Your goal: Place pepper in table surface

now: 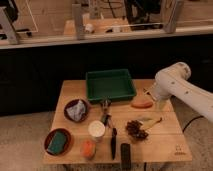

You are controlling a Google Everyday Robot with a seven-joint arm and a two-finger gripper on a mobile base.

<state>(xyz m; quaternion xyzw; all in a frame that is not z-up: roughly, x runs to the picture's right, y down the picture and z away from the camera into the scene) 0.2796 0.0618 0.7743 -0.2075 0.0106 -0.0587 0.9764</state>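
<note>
One pepper (pixel 141 104) lies on the table surface (pixel 165 136) clear of the pincer (pixel 149 94), not gripped.

Pincer (pixel 150 96) hangs high up, clear of pepper (pixel 142 104) on table surface (pixel 165 136).

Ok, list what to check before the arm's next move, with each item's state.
1. Pepper lies on the table surface, outside the green tray: ok.
2. Gripper is located: high above the table, to the right of the pepper in view, by the tray's right front corner: ok.
3. Pepper is free of the gripper: ok.
4. Pepper is apart from the yellowish stick and dark cluster: ok.
5. Pepper is well in from the table edge: ok.
</note>
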